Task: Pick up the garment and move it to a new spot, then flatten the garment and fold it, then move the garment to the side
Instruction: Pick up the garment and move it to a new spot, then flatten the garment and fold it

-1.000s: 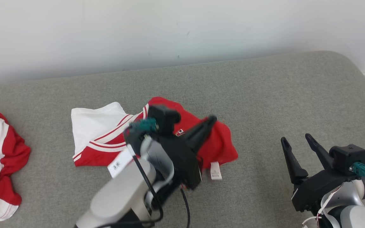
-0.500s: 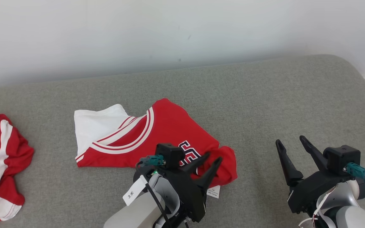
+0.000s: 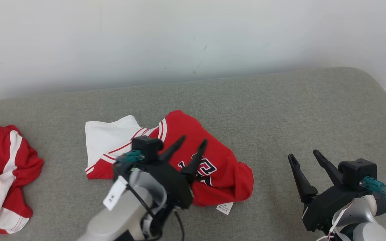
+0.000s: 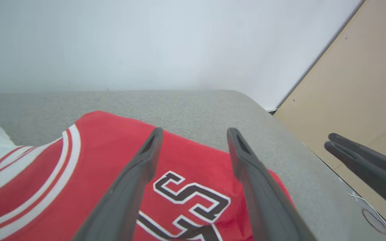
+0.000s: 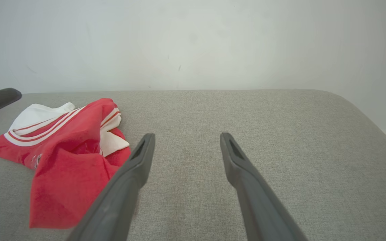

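Both tools empty. Left gripper spread wide, poised over the garment, nothing between the fingers; right gripper spread too, over bare grey cushion, well to the right of the cloth. The garment is a red and white jersey lying rumpled mid-cushion, its right end bunched and rolled under, care label poking out at the near edge. My worry: a pinch on that bunched end would likely take several layers at once, and the jersey would lift as a wad and refuse to flatten. A second red garment lies at the far left; it is close in colour and easy to mistake. My left arm hides the jersey's near-left edge, the lettering is half covered, and I cannot tell whether the fingertips touch cloth. The second garment is cut off at the frame edge.
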